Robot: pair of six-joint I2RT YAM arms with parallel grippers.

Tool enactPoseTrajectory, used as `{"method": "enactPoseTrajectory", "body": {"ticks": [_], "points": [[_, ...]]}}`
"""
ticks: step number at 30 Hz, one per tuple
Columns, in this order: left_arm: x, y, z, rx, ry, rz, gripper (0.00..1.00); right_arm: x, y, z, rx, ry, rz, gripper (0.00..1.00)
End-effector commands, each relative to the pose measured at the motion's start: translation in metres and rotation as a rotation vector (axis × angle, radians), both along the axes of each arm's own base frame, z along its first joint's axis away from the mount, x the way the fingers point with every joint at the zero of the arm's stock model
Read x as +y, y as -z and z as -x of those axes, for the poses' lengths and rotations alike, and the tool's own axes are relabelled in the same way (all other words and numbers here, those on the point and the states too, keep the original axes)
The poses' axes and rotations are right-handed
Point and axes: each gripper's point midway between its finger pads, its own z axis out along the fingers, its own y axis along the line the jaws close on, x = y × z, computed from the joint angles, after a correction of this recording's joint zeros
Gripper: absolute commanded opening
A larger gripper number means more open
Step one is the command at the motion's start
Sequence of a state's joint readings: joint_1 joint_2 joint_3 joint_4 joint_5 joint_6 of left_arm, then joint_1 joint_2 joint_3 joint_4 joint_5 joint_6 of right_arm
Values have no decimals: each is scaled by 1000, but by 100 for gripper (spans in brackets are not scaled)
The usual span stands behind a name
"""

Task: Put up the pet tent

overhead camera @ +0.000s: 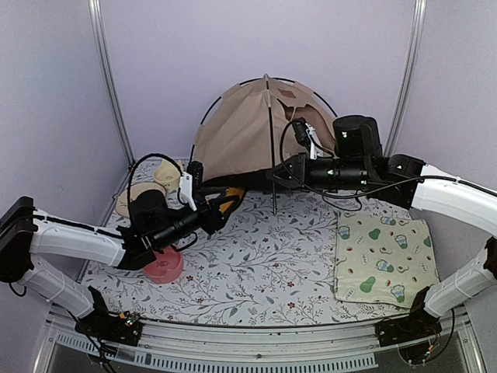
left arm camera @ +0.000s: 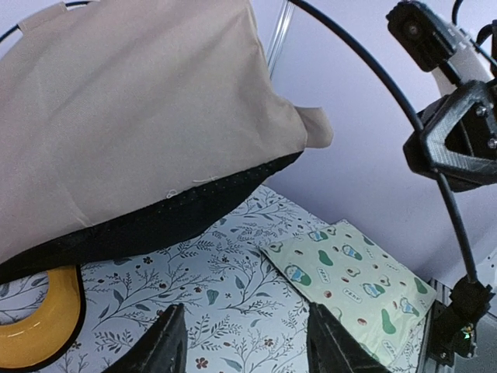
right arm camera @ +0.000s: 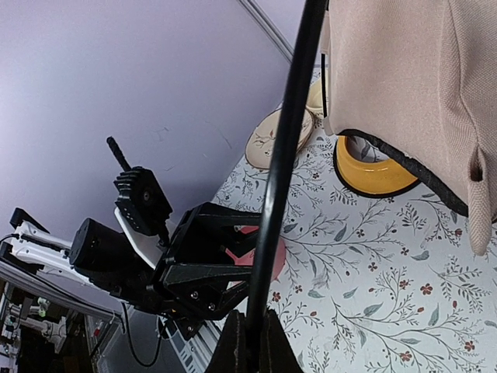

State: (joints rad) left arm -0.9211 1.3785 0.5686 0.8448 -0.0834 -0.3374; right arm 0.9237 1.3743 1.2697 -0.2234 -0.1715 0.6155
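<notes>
Half raised: right gripper (overhead camera: 273, 174) pinches the pet tent (overhead camera: 241, 132) by its front pole (right arm camera: 291, 116); left gripper (left arm camera: 245, 334) hovers half-open, empty, beside the tent; planting the pole likely comes next.

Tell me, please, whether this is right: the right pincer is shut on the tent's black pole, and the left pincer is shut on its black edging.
Not quite: the left pincer is open, not shut. The left wrist view shows its fingers apart with nothing between them, clear of the pet tent's black edging. The right pincer is indeed shut on the black pole.
</notes>
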Motion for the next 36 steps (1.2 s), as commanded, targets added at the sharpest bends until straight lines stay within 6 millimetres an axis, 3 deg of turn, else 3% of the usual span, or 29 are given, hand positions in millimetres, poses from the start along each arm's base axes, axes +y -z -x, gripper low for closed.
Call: {"method": "enactPoseTrajectory", "body": {"ticks": [1, 26, 36], "points": [[-5, -16, 13, -29, 40, 61, 53, 7, -34, -4, -82, 28, -76, 0], [-10, -10, 39, -42, 70, 9, 54, -3, 2, 29, -10, 46, 85, 0], [-22, -4, 54, -40, 94, 18, 50, 0, 22, 42, 17, 0, 180, 0]]}}
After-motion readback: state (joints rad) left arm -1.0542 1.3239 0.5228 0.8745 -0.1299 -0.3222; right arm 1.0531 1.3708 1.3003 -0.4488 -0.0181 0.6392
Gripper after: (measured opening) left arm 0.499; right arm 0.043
